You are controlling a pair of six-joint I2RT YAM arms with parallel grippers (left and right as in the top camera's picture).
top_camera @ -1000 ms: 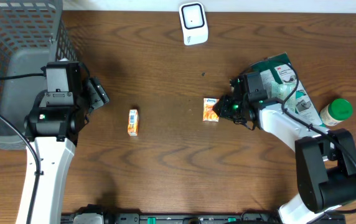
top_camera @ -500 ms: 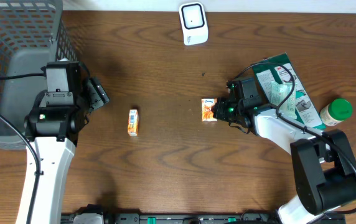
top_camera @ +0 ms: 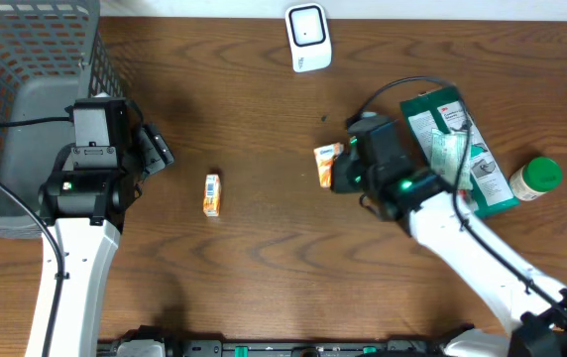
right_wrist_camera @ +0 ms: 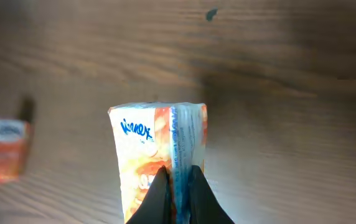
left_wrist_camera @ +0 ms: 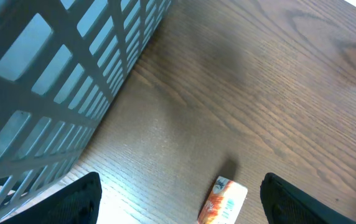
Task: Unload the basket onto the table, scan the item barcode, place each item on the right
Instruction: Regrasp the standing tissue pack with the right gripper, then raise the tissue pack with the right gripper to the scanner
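Observation:
A small orange Kleenex tissue pack [top_camera: 325,163] [right_wrist_camera: 153,140] is pinched at its edge by my right gripper [top_camera: 344,171] [right_wrist_camera: 177,178], which is shut on it and holds it tilted just above the table. The white barcode scanner [top_camera: 307,38] stands at the far edge, beyond the pack. A second orange pack [top_camera: 212,194] [left_wrist_camera: 223,200] [right_wrist_camera: 0,152] lies flat on the wood left of centre. My left gripper [top_camera: 157,149] [left_wrist_camera: 179,182] hangs open near the basket, with the second pack between its fingers' lines but untouched.
A grey plastic basket [top_camera: 26,79] [left_wrist_camera: 53,74] fills the far left. A green flat package [top_camera: 457,149] and a green-lidded white bottle [top_camera: 534,178] lie at the right. The right arm stretches across the right half of the table.
My right gripper has shut on the tissue pack and raised it, shifting it slightly left and toward the scanner. The left arm has stayed still.

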